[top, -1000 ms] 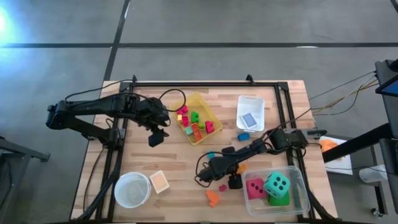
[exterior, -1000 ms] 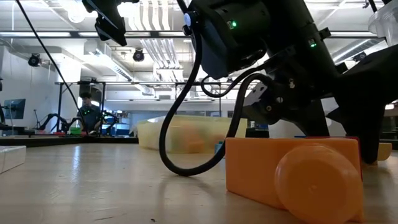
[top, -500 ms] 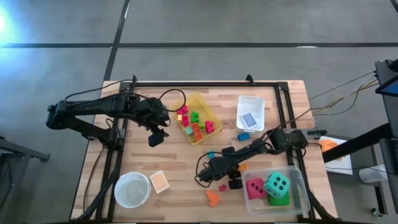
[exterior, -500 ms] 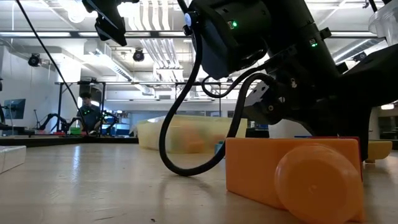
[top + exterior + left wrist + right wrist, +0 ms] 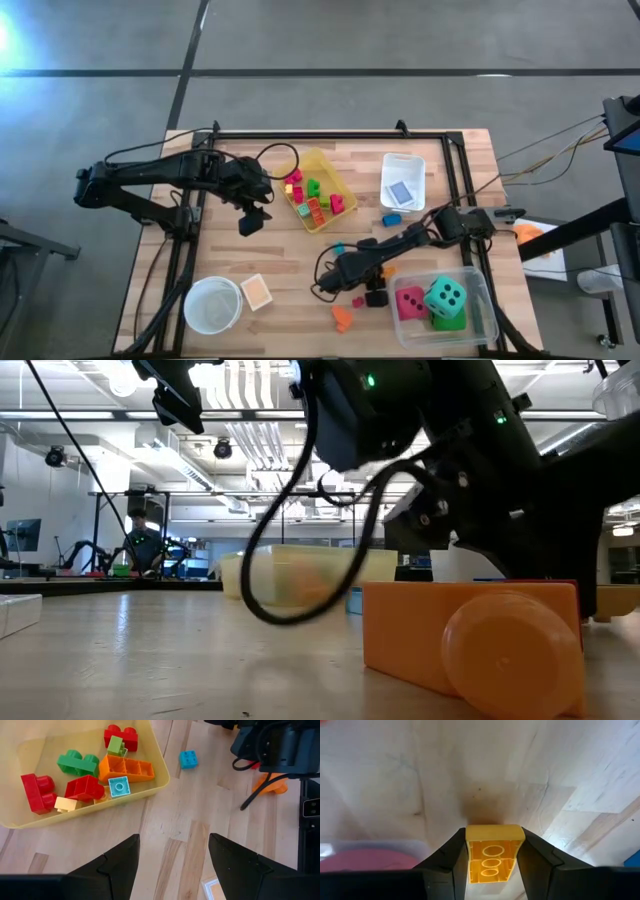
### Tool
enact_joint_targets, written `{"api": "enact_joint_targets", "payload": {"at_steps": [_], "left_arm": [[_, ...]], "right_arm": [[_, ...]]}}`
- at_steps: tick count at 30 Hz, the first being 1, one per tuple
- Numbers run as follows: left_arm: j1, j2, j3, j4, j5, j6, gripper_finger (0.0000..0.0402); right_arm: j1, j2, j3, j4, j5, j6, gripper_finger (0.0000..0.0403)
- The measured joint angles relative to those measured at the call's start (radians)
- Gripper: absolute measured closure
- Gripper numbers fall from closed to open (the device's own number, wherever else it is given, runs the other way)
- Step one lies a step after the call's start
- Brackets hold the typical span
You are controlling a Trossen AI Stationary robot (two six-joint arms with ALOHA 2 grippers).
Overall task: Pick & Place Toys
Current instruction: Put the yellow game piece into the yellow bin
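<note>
- Right tool [image 5: 492,865] is clamped on a yellow block [image 5: 493,854], held just above the wooden surface [image 5: 290,260]; against the frame half a second back, the right arm's cable loop in the low view has swung away from the orange block [image 5: 470,640].
- In the high view the right tool [image 5: 376,294] sits just beside the clear bin [image 5: 480,290], between that bin and a loose orange block [image 5: 342,318]; the position has barely changed.
- The right wrist view shows the yellow block clearly; the high and low views show part of it beside the tool.
- The clear bin holds three dice: pink-red die [image 5: 410,302], teal die [image 5: 444,294], green die [image 5: 449,320].
- Right arm lies low and stretched, reaching away from the clear bin's far side.
- Left tool [image 5: 172,865] has its fingers apart and holds nothing, hovering well apart from the clear bin, just beside the yellow bin [image 5: 150,755] of mixed blocks; a blue block [image 5: 188,759] lies near that bin. Pose unchanged.
</note>
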Motion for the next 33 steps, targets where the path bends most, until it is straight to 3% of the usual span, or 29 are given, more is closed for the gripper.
{"api": "enact_joint_targets", "payload": {"at_steps": [13,25,33], "left_arm": [[0.0,0.0,0.0,0.0,0.0,0.001,0.0161],[0.0,0.0,0.0,-0.003,0.0,0.003,0.0161],[0.0,0.0,0.0,-0.007,0.0,0.003,0.0161]], "right_arm": [[0.008,-0.146,0.001,0.094,0.015,0.079,0.0277],[-0.01,-0.3,0.001,0.238,0.201,0.13,0.0277],[-0.082,-0.383,0.001,0.302,0.338,0.127,0.0277]]}}
